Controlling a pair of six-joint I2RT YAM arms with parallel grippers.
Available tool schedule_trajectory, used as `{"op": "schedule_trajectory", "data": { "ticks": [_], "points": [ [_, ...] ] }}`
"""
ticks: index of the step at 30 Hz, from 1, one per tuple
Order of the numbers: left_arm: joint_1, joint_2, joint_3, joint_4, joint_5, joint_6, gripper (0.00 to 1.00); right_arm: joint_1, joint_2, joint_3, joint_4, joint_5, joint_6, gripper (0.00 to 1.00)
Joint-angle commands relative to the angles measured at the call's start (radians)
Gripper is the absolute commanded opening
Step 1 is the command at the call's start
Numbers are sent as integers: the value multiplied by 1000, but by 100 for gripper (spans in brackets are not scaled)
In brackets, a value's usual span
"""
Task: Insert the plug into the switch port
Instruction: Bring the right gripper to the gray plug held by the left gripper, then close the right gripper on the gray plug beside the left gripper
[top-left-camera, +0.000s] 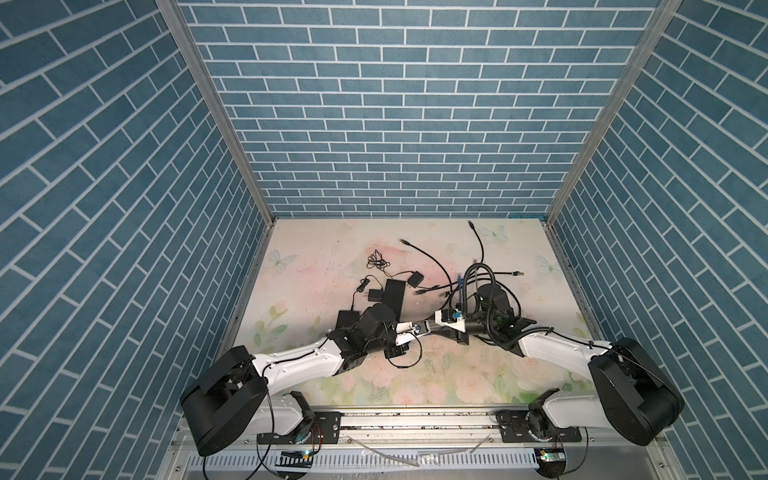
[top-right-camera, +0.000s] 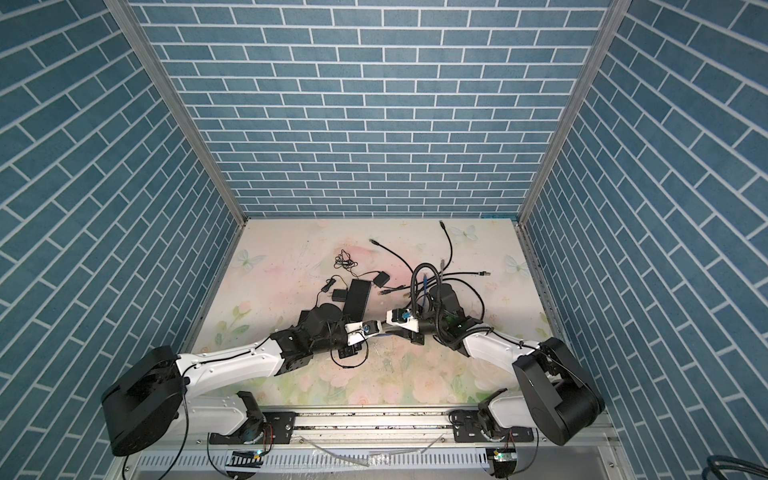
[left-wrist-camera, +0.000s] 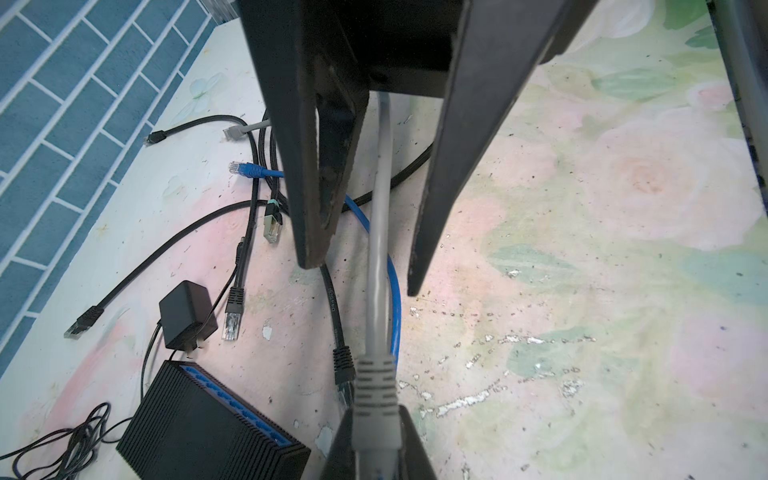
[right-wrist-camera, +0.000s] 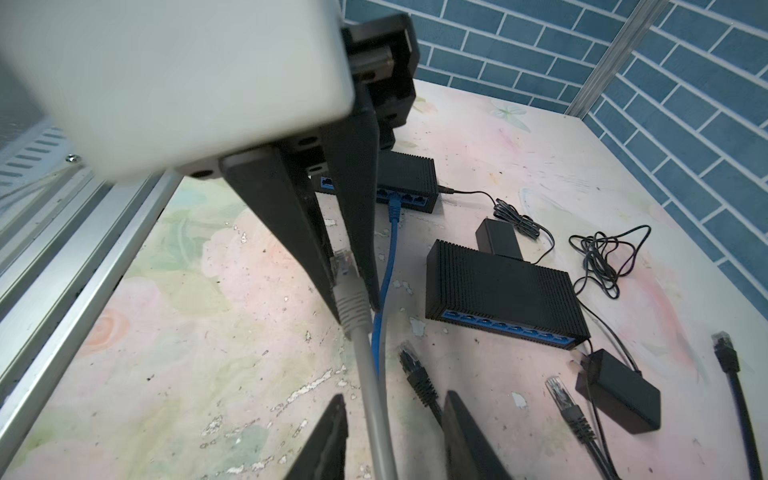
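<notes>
Within left hand (right-wrist-camera: 360, 313) | gray plug (right-wrist-camera: 347, 286) pinched | right hand (right-wrist-camera: 395, 397) straddling cable (right-wrist-camera: 365, 357)

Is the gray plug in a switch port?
Out: the left hand pinches the gray plug, its clear tip bare, in no port.

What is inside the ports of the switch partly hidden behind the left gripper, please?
A blue plug sits in one port of that switch; the ports beside it look empty. The left gripper, shut on the grey plug, covers the remaining ports.
</notes>
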Motion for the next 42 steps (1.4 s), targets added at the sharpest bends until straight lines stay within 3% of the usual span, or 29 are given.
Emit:
{"op": "schedule_trajectory", "data": {
  "ticks": [1, 15, 22, 42],
  "points": [
    [6, -19, -16, 27, 12, -12, 2, 17, 22, 26, 24, -37, -67, 39],
    [5, -62, -45, 56, 49, -88, 3, 70, 93, 57, 123, -37, -79, 36],
    [4, -87, 1, 21, 51, -99, 3, 94, 129, 80, 202, -56, -5, 32],
    [3, -128, -49, 100, 47, -170, 4, 120, 180, 111, 262, -52, 62, 29]
  ]
}}
